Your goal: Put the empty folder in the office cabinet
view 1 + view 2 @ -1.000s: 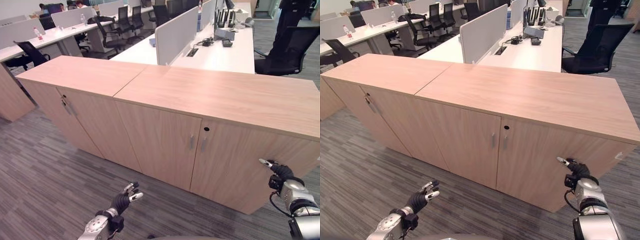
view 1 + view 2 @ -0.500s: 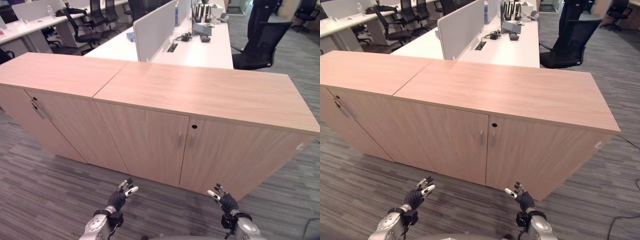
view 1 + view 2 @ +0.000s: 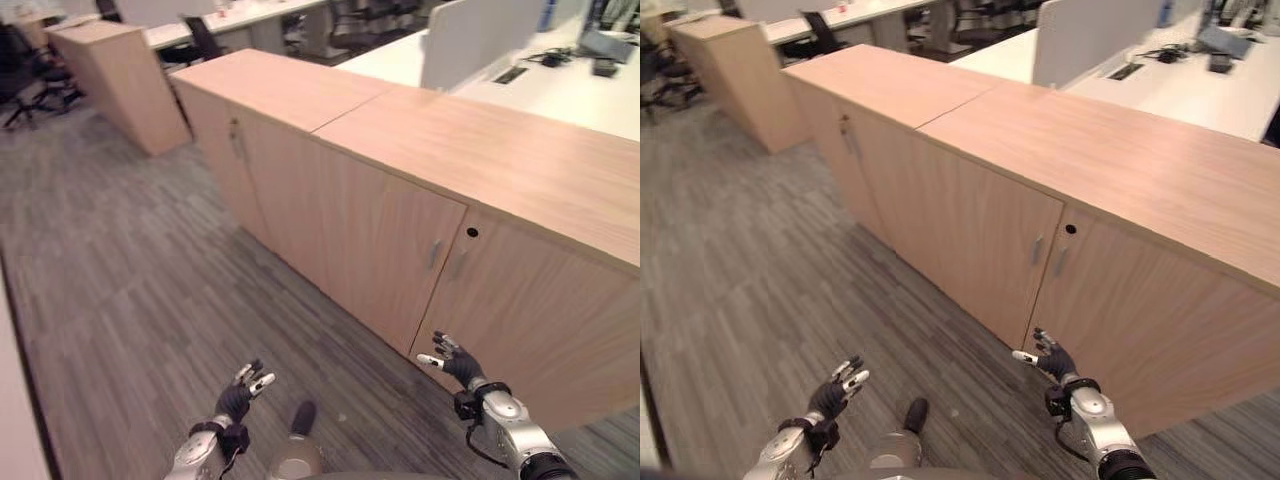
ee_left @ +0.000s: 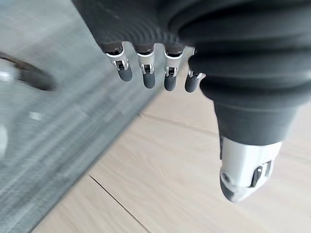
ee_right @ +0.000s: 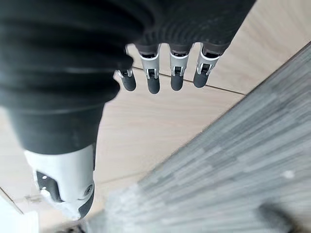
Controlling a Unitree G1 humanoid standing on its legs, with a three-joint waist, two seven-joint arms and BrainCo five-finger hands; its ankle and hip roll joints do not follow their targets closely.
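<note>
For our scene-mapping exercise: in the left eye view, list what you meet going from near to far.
Left robot hand and right robot hand → grey carpet floor → closed wooden cabinet → white desks with a divider panel.

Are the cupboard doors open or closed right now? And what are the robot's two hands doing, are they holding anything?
Office cabinet: upright on the floor, all doors closed.
Left cabinet door: closed.
Right cabinet door: closed.
Left robot hand: open, empty, held over the floor.
Right robot hand: open, empty, just in front of the right cabinet door; contact can't be told.
</note>
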